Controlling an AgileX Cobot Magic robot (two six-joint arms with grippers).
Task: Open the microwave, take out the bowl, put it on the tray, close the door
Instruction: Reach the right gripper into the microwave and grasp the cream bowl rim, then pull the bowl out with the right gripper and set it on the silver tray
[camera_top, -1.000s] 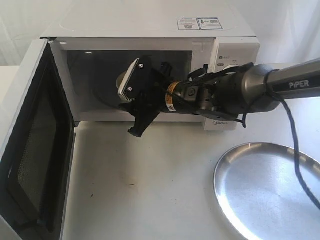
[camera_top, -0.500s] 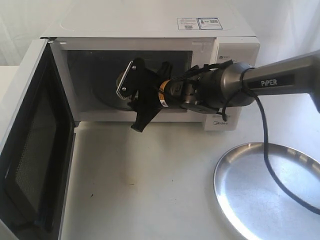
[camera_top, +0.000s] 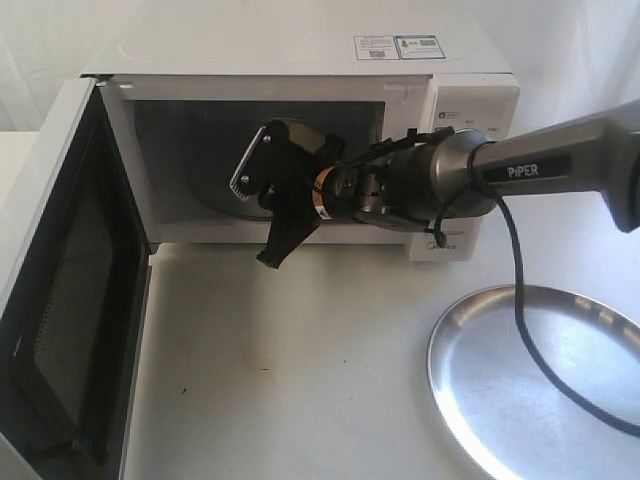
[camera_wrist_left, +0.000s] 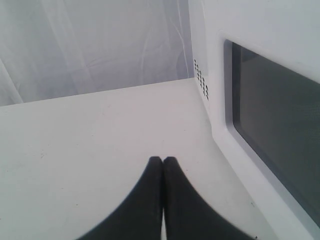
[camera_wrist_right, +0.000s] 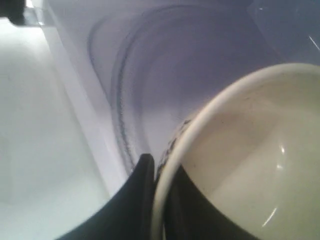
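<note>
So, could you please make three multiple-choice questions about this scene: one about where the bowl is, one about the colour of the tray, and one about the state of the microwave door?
1. Where is the bowl relative to the microwave?
A. on top of it
B. inside its cavity
C. underneath it

2. What colour is the tray?
A. silver
B. black
C. red

3. In what state is the door?
A. shut
B. removed
C. swung wide open

Answers:
1 B: the right gripper reaches into the cavity and has the bowl's rim between its fingers.
2 A: the exterior view shows shiny bare metal.
3 C: it stands out to the left in the exterior view, leaving the cavity exposed.
</note>
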